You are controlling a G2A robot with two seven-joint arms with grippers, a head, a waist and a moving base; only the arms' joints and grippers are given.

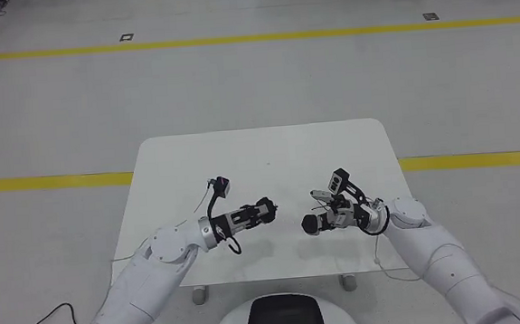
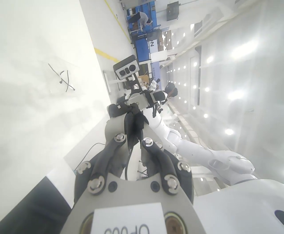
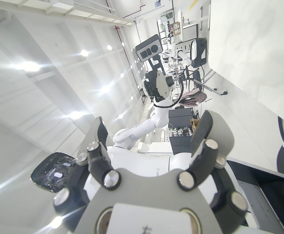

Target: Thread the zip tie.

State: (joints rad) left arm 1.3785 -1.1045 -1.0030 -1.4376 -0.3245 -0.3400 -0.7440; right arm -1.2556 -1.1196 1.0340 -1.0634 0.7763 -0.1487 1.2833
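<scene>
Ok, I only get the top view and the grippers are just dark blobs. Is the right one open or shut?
Observer: Open. The right gripper has its fingers wide apart, with nothing between them.
Operator: And the left one?
Observer: The left gripper has its fingers shut together. A thin dark strand runs back from between them; I can't tell what it is.
Operator: Where are the zip ties?
Observer: A few thin dark zip ties lie crossed on the table, apart from both grippers.
</scene>
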